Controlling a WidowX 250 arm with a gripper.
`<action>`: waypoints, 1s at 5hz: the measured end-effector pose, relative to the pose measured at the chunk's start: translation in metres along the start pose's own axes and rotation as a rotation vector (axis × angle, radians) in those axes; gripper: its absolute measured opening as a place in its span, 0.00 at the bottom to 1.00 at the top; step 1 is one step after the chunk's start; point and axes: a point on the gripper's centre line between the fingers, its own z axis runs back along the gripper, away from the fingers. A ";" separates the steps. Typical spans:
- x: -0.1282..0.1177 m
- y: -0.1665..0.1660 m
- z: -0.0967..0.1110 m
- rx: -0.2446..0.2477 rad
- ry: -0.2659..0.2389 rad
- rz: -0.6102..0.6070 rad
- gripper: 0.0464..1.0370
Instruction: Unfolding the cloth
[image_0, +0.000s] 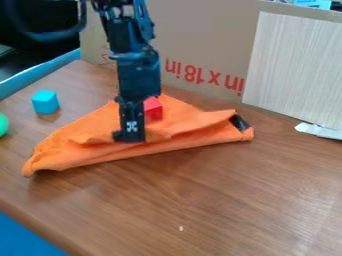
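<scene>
Hanging over the folded orange cloth (87, 131), the black gripper (131, 135) is seen with its tips low at the front part of the fabric. It is pressed together, but it cannot be told from this angle whether any cloth is pinched.

The cloth is laid across the left and middle of the brown wooden table (220, 200), doubled over into a rough triangle. The long side is turned to the camera and is run at a slant, from a rounded corner at lower left to a blunt corner at right. Loose folds are bunched around the gripper, and an upper layer is lapped over a lower one toward the right. A black patch (239, 123) is shown at the right corner.

A red block (153, 109) is set on the cloth behind the gripper's tips, partly covered by the gripper. A blue cube (45, 102) is placed on the wood left of the cloth, apart from it; a green ball (3, 124) is cut off by the left edge. Cardboard with red print (200, 42) is stood behind, a pale ribbed panel (294, 67) at its right, a white scrap (317, 131) near the panel's foot.
</scene>
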 end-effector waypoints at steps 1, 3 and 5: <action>-0.004 -0.020 -0.009 0.001 0.019 -0.034 0.02; -0.009 -0.057 -0.021 -0.011 0.038 -0.088 0.02; -0.006 -0.078 -0.028 -0.035 0.041 -0.089 0.02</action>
